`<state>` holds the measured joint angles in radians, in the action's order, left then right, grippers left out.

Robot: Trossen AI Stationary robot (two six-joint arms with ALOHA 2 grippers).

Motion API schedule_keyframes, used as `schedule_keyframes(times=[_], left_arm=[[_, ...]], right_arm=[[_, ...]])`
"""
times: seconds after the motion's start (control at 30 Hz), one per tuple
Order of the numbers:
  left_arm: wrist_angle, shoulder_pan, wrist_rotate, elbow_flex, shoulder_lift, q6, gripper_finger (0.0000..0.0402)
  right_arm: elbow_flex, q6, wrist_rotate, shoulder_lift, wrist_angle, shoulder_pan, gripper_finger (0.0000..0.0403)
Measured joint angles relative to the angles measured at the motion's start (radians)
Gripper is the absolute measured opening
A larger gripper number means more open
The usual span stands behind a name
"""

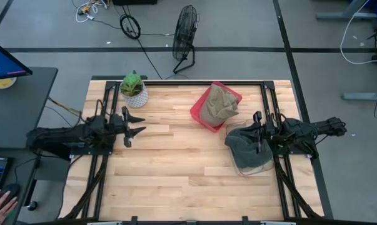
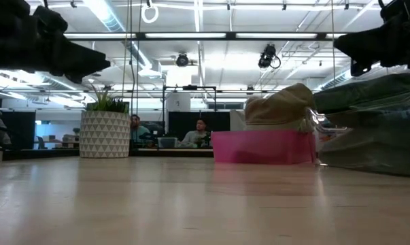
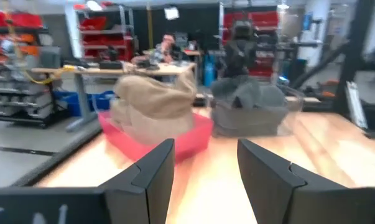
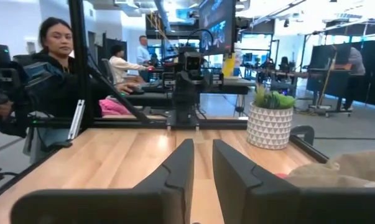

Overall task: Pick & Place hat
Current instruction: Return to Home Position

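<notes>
A tan hat (image 1: 218,103) sits piled in a pink bin (image 1: 197,114) at the far middle of the table; the left wrist view shows the tan hat (image 3: 153,99) too. A grey hat (image 1: 241,142) lies in a clear container (image 1: 251,169) near the right edge. My right gripper (image 1: 256,131) hovers over the grey hat, fingers a narrow gap apart (image 4: 203,149), holding nothing. My left gripper (image 1: 137,124) waits open (image 3: 203,149) at the left side, pointing at the bins.
A small plant in a patterned white pot (image 1: 134,92) stands at the far left corner, just beyond the left gripper. Bare wooden tabletop (image 1: 182,162) spreads between the arms and toward the near edge. A fan (image 1: 185,34) stands on the floor beyond the table.
</notes>
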<state>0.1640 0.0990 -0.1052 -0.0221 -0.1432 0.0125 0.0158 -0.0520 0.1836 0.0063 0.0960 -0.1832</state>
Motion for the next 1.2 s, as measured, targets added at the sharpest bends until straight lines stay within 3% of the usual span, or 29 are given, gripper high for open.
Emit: schedule_keyframes(times=[0.3,1.2], left_arm=[[-0.042,0.000,0.017,0.013,0.000,-0.030,0.0179],[-0.064,0.000,0.014,0.014,-0.001,-0.048,0.0179]], right_arm=[[0.000,-0.026,0.052,0.000,-0.053,0.001,0.0064],[0.000,-0.028,0.052,0.000,-0.050,0.001,0.0064]])
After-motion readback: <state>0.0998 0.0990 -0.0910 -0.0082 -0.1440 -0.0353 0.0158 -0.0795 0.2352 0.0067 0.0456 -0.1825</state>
